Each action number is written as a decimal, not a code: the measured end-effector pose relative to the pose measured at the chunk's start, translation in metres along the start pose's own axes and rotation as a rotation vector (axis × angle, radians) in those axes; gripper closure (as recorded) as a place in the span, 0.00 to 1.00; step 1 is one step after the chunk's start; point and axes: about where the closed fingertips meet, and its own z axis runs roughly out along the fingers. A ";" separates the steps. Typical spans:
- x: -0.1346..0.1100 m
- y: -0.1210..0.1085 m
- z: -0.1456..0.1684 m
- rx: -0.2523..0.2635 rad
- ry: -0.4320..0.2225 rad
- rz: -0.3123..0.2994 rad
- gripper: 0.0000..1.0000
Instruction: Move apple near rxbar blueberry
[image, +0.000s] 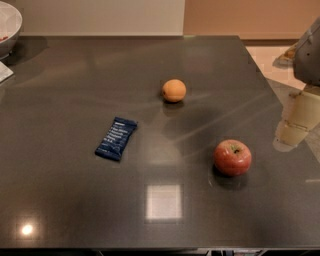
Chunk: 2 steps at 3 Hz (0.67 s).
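The red apple (232, 157) with yellowish patches sits upright on the dark countertop (75, 200), right of centre and toward the front. The rxbar blueberry (116, 138), a flat navy wrapper with pale lettering, lies at an angle left of centre, well apart from the apple. My gripper (291, 132) hangs at the right edge of the view, above the countertop's right side, to the right of the apple and a little behind it. It holds nothing that I can see.
A small orange round fruit (174, 90) sits behind and between the apple and the bar. A white bowl (7, 27) stands at the far left corner. The counter's right edge borders a lighter floor (267, 57).
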 end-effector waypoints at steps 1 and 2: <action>0.000 0.000 0.000 0.002 -0.001 -0.001 0.00; -0.005 0.005 0.013 -0.043 -0.032 -0.026 0.00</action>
